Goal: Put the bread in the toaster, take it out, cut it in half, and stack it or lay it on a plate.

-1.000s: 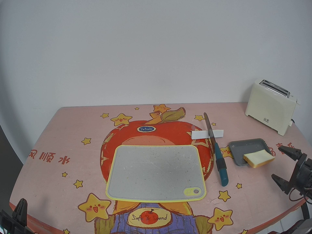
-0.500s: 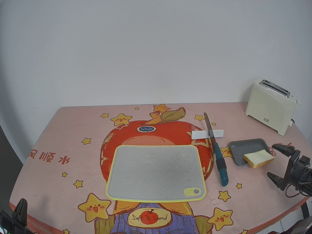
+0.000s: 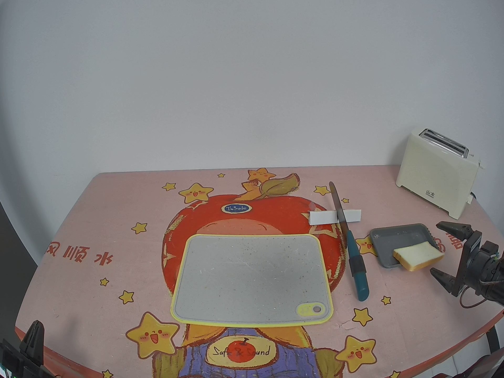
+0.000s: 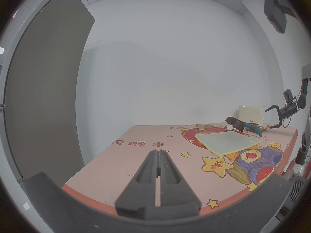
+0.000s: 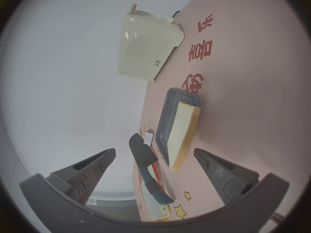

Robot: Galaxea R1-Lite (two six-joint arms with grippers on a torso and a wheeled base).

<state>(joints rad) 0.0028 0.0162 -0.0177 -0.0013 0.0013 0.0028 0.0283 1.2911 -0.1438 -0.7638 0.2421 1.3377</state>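
A slice of bread (image 3: 418,255) lies half on the small grey plate (image 3: 399,234), overhanging its near right corner, at the table's right side. The cream toaster (image 3: 438,171) stands behind it at the back right corner. My right gripper (image 3: 437,249) hangs open just right of the bread, its fingers spread on either side of the slice's line and apart from it. The right wrist view shows the bread (image 5: 181,131), the plate (image 5: 167,114) and the toaster (image 5: 145,52) ahead of that open gripper (image 5: 154,151). My left gripper (image 4: 158,152) is shut and holds nothing, off the table's front left corner (image 3: 31,342).
A knife (image 3: 356,269) with a teal handle leans its blade on a white rest (image 3: 325,217), left of the plate. A grey cutting board (image 3: 252,279) with a yellow rim lies mid-table. The toaster's cord trails at the right edge.
My right gripper has moved left and away from me, closer to the bread, still open. The bread, plate, knife and left gripper have not moved.
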